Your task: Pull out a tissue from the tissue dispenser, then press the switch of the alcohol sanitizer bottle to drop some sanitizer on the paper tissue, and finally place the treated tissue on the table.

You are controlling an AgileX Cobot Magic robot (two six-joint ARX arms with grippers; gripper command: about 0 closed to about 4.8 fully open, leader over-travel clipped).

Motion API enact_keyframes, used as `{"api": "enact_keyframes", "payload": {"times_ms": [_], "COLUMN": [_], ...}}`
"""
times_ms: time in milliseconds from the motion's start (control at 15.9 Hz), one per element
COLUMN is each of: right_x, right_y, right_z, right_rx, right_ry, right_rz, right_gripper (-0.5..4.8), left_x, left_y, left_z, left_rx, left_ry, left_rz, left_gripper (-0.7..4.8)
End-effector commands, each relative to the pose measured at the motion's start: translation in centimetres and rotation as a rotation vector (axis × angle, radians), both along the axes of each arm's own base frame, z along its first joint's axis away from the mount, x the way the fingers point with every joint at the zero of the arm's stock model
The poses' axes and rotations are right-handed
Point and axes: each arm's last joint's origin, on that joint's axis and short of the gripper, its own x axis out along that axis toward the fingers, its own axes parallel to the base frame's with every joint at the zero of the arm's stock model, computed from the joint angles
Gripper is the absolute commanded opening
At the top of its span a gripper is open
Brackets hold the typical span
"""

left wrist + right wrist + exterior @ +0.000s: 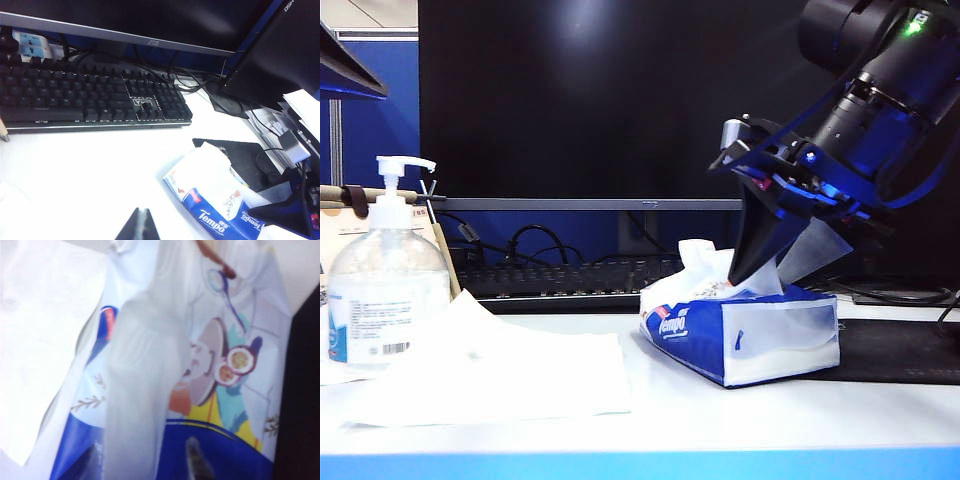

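The right gripper [752, 272] sits over the tissue dispenser [740, 335], jaws half open. The tissue [705, 262] is limp and tearable; pinch its tuft at 12 o'clock. The left gripper [141, 220] idles, jaws shut.

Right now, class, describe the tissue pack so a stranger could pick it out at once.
Start at the white table with the blue front edge. Right of the flat white sheet, below the right gripper, lies the tissue pack. It alone is blue and white, marked "Tempo", with a tissue sticking from its top.

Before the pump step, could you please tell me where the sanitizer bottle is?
In the exterior view the alcohol sanitizer bottle stands at the table's far left, beside the flat white sheet, well left of the tissue dispenser.
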Motion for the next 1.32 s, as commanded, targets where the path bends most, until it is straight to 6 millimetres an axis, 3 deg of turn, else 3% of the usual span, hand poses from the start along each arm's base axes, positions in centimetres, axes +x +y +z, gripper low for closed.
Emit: {"api": "enact_keyframes", "payload": {"times_ms": [63, 314, 377, 440, 817, 1131, 1319], "right_x": [0.0, 0.3, 0.6, 0.8, 1.0, 0.7, 0.7], "right_y": [0.1, 0.7, 1.0, 1.1, 1.1, 0.9, 0.9], "right_z": [0.2, -1.2, -2.3, -2.8, -2.1, 0.0, 0.2], "right_rx": [0.022, -0.009, -0.026, -0.038, -0.052, -0.006, -0.013], "right_ry": [0.003, 0.033, 0.053, 0.060, 0.002, -0.085, -0.104], "right_rz": [0.001, 0.002, 0.002, 0.000, 0.006, 0.004, -0.013], "right_gripper": [2.43, 2.40, 1.56, 1.34, 1.35, 1.38, 1.34], "left_x": [0.0, 0.0, 0.0, 0.0, -0.1, -0.1, -0.1], "left_y": [0.0, 0.0, 0.0, 0.0, 0.0, 0.0, 0.0], "left_z": [0.3, 0.3, 0.2, 0.1, -0.1, -0.1, -0.1], "left_rx": [0.004, 0.007, 0.008, 0.008, 0.018, 0.024, 0.024], "left_ry": [-0.018, -0.020, -0.013, -0.005, 0.011, 0.007, 0.007], "left_rz": [-0.004, -0.002, -0.002, -0.006, -0.005, -0.006, -0.007], "left_gripper": [-0.06, -0.06, -0.06, -0.06, -0.06, -0.06, -0.06]}}
